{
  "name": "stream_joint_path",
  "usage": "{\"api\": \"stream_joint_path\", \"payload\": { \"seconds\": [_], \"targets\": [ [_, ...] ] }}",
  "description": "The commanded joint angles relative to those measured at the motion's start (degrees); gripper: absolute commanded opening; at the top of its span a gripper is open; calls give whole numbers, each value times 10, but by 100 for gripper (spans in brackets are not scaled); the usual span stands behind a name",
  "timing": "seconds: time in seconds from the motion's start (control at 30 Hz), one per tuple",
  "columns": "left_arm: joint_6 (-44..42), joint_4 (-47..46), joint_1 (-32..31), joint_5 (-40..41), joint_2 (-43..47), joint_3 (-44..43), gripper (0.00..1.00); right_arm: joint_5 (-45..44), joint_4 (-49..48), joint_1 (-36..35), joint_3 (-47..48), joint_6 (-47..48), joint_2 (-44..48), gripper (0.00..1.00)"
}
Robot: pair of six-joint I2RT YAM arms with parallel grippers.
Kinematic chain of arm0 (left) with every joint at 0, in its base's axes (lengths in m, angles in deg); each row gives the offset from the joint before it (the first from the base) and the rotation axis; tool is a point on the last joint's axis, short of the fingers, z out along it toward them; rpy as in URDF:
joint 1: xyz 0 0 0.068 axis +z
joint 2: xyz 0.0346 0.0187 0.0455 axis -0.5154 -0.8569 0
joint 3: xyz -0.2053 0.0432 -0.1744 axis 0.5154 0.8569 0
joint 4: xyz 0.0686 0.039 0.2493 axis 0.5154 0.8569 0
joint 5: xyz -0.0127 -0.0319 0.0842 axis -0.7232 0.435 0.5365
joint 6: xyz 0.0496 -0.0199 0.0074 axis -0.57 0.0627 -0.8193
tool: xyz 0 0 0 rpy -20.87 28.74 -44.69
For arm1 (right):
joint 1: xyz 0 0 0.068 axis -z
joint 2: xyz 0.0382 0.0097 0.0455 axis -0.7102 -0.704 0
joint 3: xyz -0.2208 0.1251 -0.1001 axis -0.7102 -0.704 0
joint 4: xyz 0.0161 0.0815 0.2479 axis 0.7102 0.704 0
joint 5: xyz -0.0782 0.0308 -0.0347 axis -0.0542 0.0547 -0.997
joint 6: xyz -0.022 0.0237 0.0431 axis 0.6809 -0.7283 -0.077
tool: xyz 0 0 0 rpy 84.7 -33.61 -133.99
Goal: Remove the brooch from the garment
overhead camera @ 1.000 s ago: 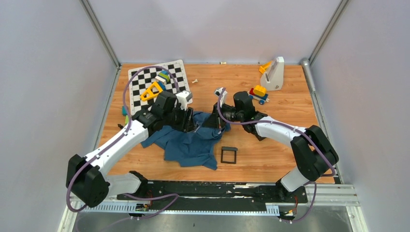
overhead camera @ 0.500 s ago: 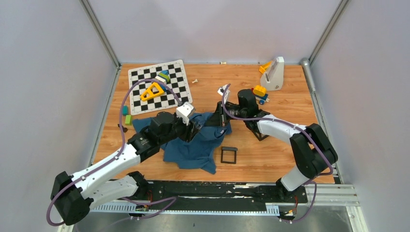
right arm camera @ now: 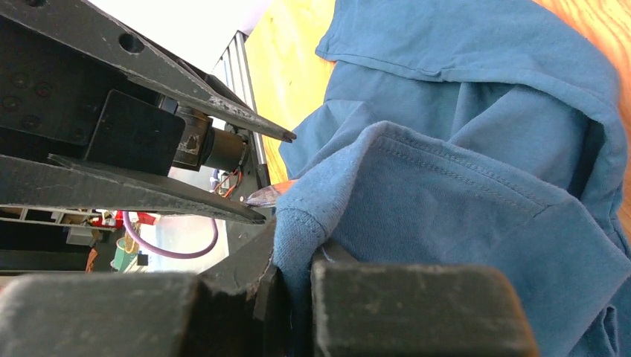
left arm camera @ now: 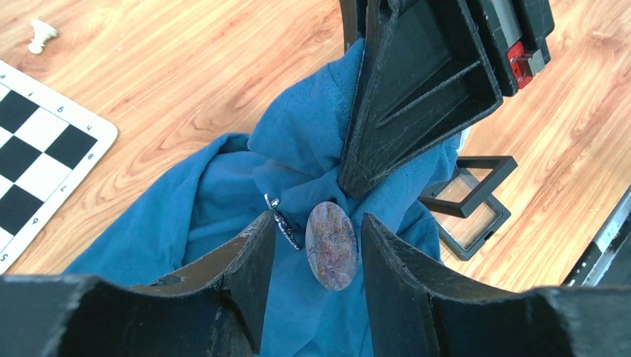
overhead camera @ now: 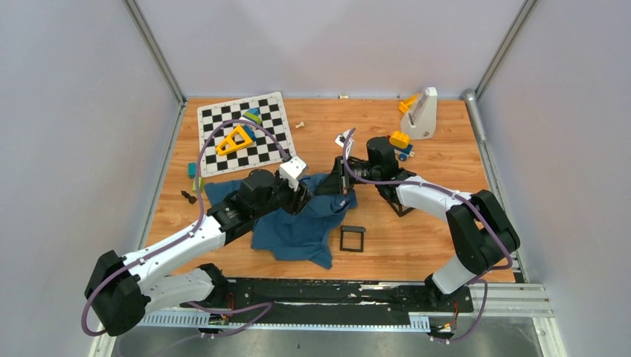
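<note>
The garment (overhead camera: 298,227) is a dark teal-blue cloth crumpled on the wooden table. The brooch (left arm camera: 331,245) is a small pale marbled oval with a silvery clasp (left arm camera: 281,221) beside it, pinned on a raised fold of the garment (left arm camera: 223,186). My left gripper (left arm camera: 318,232) is open, one finger on each side of the brooch, not touching it. It sits over the cloth's upper middle in the top view (overhead camera: 301,197). My right gripper (right arm camera: 298,277) is shut on a hemmed fold of the garment (right arm camera: 461,149) and holds it up just beyond the brooch (overhead camera: 341,178).
A black square frame (overhead camera: 352,238) lies right of the cloth, and shows in the left wrist view (left arm camera: 469,201). The chequered board (overhead camera: 212,119) with a yellow triangle (overhead camera: 234,139) is at the back left. Toy blocks (overhead camera: 399,141) and a white stand (overhead camera: 424,111) are at the back right.
My left arm swung its elbow down and left, then brought its open gripper onto the raised fold. My right gripper shifted slightly up and right with the cloth, then held still.
</note>
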State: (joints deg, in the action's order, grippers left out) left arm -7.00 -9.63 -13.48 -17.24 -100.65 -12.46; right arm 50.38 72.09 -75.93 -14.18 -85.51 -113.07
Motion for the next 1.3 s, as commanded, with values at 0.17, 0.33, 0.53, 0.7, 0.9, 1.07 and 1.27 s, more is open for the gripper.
{"api": "stream_joint_path", "payload": {
  "seconds": [0.17, 0.33, 0.53, 0.7, 0.9, 1.07, 1.27],
  "targets": [
    [-19, -15, 0, -14, -12, -15, 44, 20, -33, 0, 8, -7, -7, 0],
    [-22, -5, 0, 1, -8, -16, 30, 19, -32, 2, 9, -8, -7, 0],
    [-17, 17, 0, 13, -6, -15, 34, 20, -33, 4, 9, -11, -5, 0],
    [-9, 25, 0, 19, -5, -13, 34, 22, -34, 4, 10, -13, -6, 0],
    [-6, 34, 0, 21, -2, -19, 14, 21, -32, 5, 10, -12, -6, 0],
    [26, 105, 0, 25, -13, -66, 0, -19, 8, 7, 34, 4, -3, 0],
    [65, 311, 0, 29, -121, -197, 0, -116, 88, 6, 89, 20, -1, 0]
  ]
}}
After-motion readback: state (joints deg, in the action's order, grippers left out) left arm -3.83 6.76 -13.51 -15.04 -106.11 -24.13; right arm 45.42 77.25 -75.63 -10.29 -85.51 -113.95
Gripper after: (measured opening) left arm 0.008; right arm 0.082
